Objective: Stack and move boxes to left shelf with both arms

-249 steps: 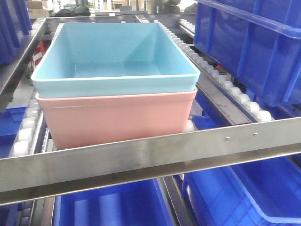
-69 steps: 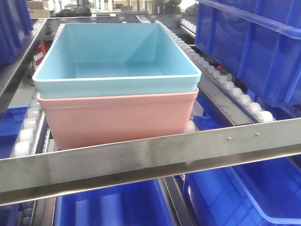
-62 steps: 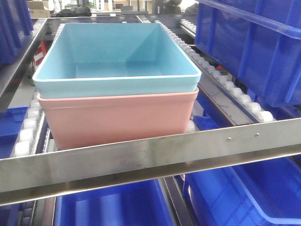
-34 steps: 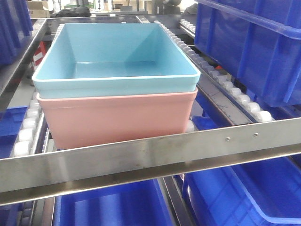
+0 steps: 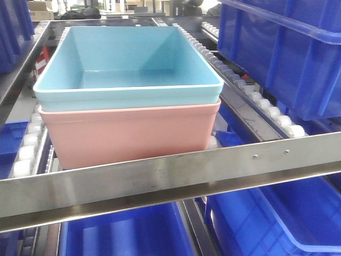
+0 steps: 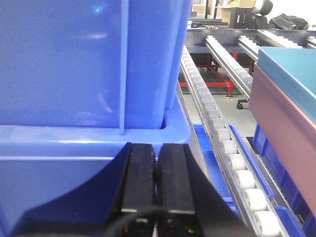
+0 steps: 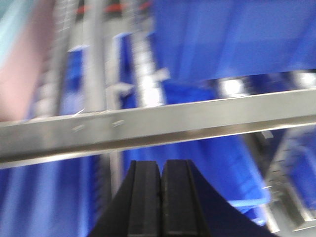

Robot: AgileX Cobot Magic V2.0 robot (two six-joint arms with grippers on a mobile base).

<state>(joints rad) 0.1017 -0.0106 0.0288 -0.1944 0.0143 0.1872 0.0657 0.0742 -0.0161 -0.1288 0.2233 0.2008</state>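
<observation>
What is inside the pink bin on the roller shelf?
The sky-blue bin is nested in the pink bin, its rim resting on the pink one's rim. The blue bin itself looks empty. Anything between the two bins' floors is covered and cannot be seen.

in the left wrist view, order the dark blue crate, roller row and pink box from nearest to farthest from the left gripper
1. Dark blue crate: directly ahead of the left gripper, whose jaws are shut.
2. Roller row: to its right.
3. Pink box: farthest right, beyond the rollers.
</observation>
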